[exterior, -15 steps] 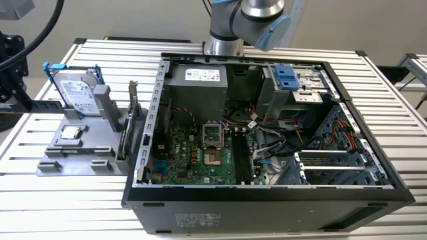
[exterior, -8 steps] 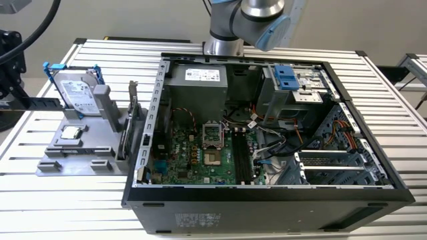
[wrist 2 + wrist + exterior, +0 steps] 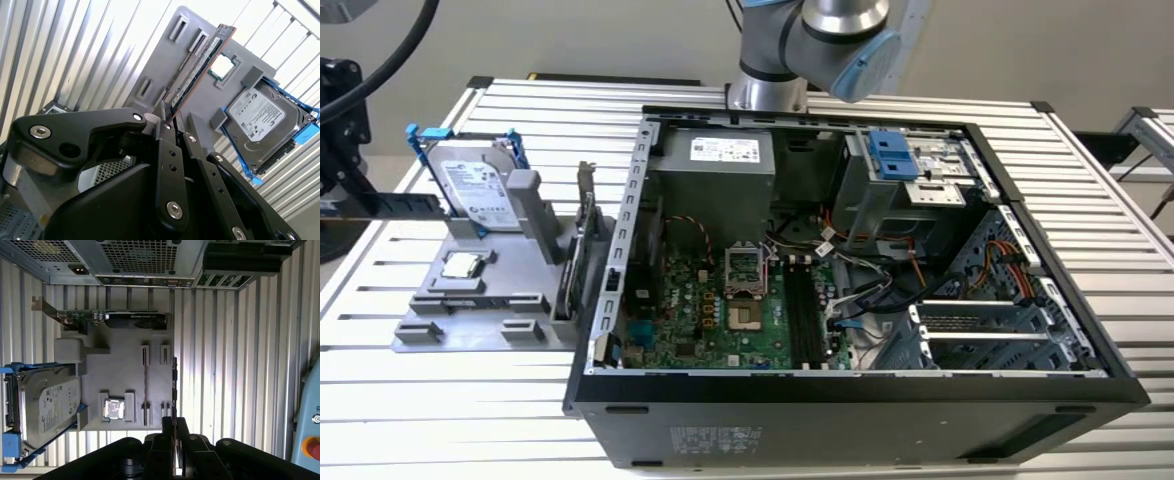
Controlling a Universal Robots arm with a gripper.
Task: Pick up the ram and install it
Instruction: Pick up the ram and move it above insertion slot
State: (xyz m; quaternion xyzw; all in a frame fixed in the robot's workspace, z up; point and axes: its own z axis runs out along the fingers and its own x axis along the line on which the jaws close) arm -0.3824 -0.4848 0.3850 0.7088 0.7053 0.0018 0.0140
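Gripping the ram (image 3: pixel 200 62) by one short end, my claw (image 3: pixel 175 122) is closed tight, a finger pressed on each flat face of the stick. In both wrist views the ram juts straight out from my fingertips (image 3: pixel 168 424), in the first along the edge of the grey holder (image 3: pixel 160 55) on the bench (image 3: pixel 210 365), in the second across its middle. On that holder sit a processor chip (image 3: pixel 220 67) and a hard drive (image 3: pixel 260 120). The open computer case (image 3: pixel 854 380) stands just beside the holder.
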